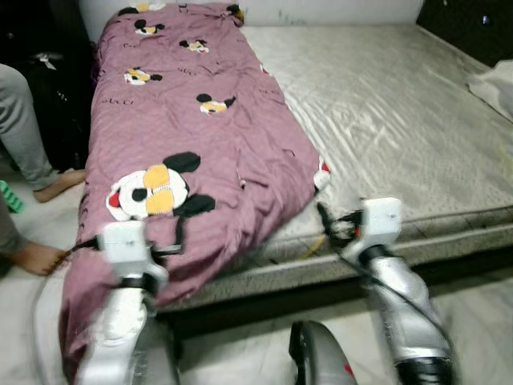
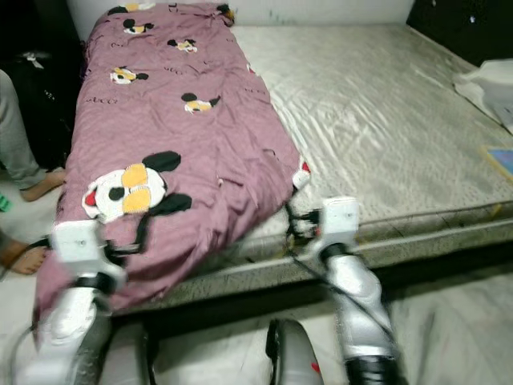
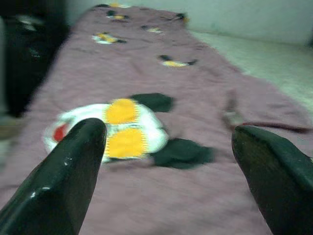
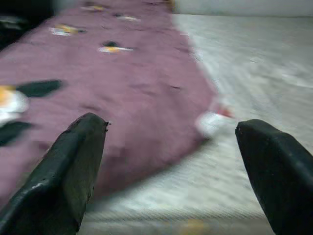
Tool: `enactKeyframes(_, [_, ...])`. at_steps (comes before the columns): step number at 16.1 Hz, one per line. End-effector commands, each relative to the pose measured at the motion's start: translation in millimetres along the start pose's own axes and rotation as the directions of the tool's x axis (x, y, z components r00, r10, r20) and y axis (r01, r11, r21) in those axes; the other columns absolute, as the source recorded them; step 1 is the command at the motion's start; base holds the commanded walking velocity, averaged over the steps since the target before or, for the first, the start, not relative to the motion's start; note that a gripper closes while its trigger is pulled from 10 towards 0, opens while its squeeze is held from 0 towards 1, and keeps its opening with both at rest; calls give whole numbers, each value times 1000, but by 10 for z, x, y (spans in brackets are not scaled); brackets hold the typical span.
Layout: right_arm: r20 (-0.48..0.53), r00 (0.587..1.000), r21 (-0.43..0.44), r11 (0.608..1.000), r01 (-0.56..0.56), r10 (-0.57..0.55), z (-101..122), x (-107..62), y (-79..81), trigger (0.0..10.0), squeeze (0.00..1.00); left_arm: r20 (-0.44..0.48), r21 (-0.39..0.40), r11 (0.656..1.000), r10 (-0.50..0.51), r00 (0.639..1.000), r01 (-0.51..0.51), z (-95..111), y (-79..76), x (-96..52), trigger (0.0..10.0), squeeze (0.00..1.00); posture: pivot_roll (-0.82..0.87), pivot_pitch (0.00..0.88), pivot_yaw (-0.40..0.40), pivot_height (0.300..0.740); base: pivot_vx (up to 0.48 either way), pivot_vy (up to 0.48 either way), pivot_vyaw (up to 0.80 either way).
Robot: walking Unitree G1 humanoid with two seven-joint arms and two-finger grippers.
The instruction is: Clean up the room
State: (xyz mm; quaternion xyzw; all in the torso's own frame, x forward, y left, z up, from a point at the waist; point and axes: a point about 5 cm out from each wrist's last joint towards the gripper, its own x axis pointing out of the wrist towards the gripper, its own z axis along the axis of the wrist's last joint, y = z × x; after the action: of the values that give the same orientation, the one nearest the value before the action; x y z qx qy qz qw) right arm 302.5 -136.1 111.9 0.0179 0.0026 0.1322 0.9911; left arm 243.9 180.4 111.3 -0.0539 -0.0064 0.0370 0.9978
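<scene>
Purple blanket (image 1: pixel 184 144) is laid lengthwise down the left half of the frame on the bed (image 1: pixel 385 104), its near end spilling over the edge, likely awaiting folding. Left gripper (image 3: pixel 168 161) and right gripper (image 4: pixel 171 161) are held wide apart, empty, the left over the blanket's near part, the right just to the right of the blanket

My head cameras look down at the bed (image 1: pixel 385 112); both wrist cameras face its purple blanket (image 3: pixel 195 205) closely

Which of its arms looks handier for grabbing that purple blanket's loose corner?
Probably the right. The right gripper, open, sits beside the blanket corner on the mattress. The left gripper, also open, faces the blanket's middle.
</scene>
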Motion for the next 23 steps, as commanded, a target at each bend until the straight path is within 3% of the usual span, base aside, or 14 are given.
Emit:
enactKeyframes(1, [-4,999,-20,999,43,-43,2,-48,-141,10000,0,3,-17,999,-35,999,35,6,-111,16,10000,0,-86,77,-37,518,289,0,0])
enactKeyframes(9, [-32,997,-47,997,68,-70,-30,2,-185,10000,0,-18,-20,999,-26,1000,25,-18,-120,-25,10000,0,-57,88,-47,518,31,0,0])
enactKeyframes(15, [-34,986,-74,984,162,-165,-25,180,-270,10000,0,-51,19,1000,-21,998,22,-14,-35,-225,10000,0,5,138,-38,518,0,0,0])
enactKeyframes(20, [11,972,-55,970,236,-236,75,204,-491,10000,0,-65,0,997,-76,995,76,3,-160,-158,10000,0,-21,149,-18,518,0,0,-437])
enactKeyframes(23, [15,973,-57,971,233,-232,54,189,-486,10000,0,-65,2,997,-76,995,76,10,-158,-153,10000,0,-22,148,-19,518,0,0,-533])
